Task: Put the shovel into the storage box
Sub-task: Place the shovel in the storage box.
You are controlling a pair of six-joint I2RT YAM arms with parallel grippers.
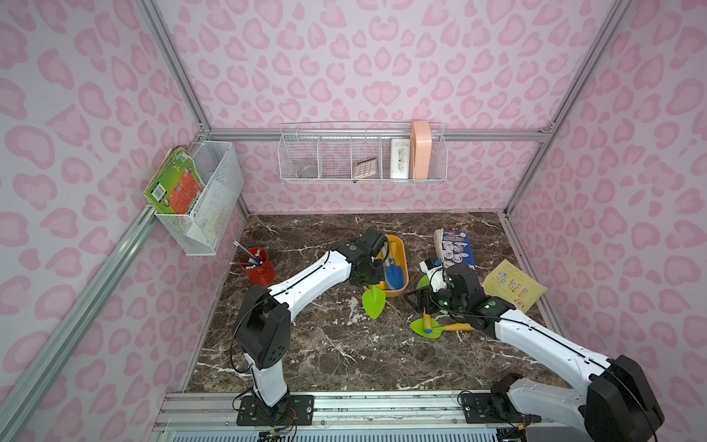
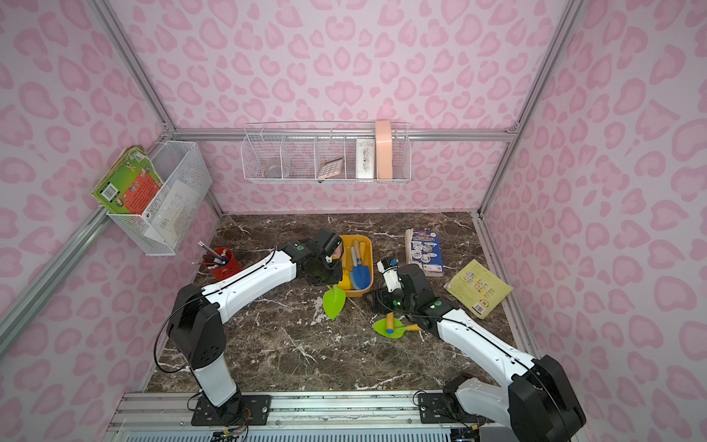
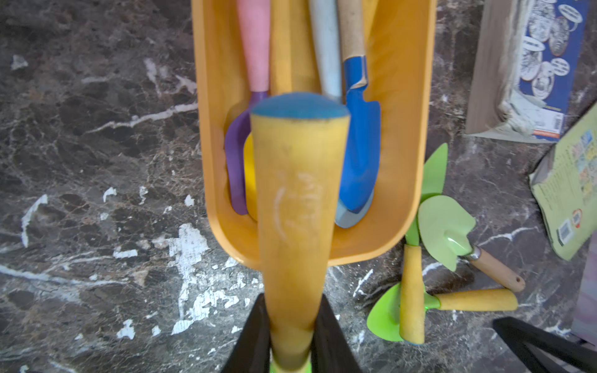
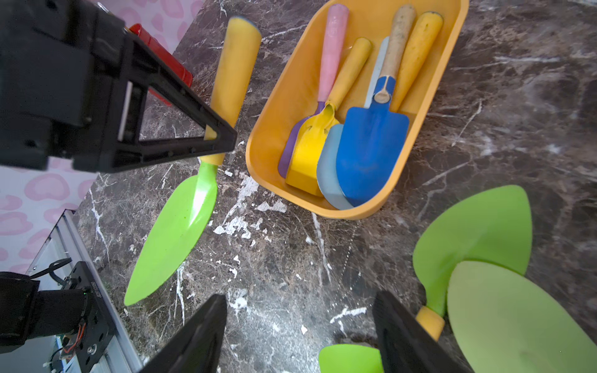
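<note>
Green shovel clamped at handle by left tool; top views hide grip. Right tool agape, empty.

Dark marble table carries the storage box, a red pen cup, blue book, yellow booklet and loose green shovels.

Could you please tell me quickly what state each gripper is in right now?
Left gripper: closed on the green shovel, at its yellow handle.
Right gripper: open, holding nothing.
</note>
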